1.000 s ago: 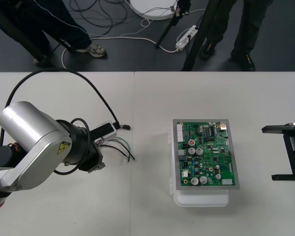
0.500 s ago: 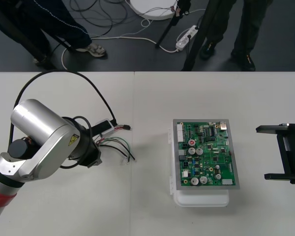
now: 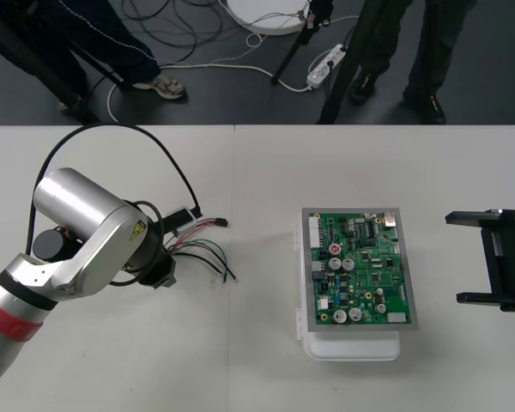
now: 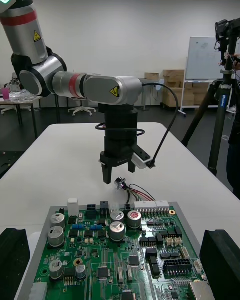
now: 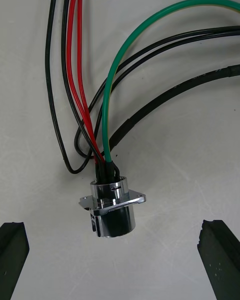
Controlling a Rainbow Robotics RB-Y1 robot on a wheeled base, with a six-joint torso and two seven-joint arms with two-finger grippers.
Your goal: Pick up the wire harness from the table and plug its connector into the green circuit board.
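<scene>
The wire harness (image 3: 204,251) lies on the table left of the green circuit board (image 3: 358,279), its small black plug (image 3: 224,222) pointing toward the board and apart from it. My left gripper (image 3: 166,268) hangs over the harness's socket end. In the left wrist view the round metal socket (image 5: 113,209) with its flange lies on the table between the open fingers (image 5: 12,252), untouched, with red, black and green wires (image 5: 107,95) fanning away from it. My right gripper (image 3: 496,257) stands open at the table's right side. From the right wrist, the board (image 4: 120,252) is close and the left gripper (image 4: 120,174) stands beyond it.
The board sits on a white base (image 3: 352,346). A black cable (image 3: 146,142) arcs from the left arm over the table. Bare table lies between the harness and the board.
The left arm has swung right and turned over the harness, its gripper staying above the socket. The right gripper has edged left and a little toward the far edge.
</scene>
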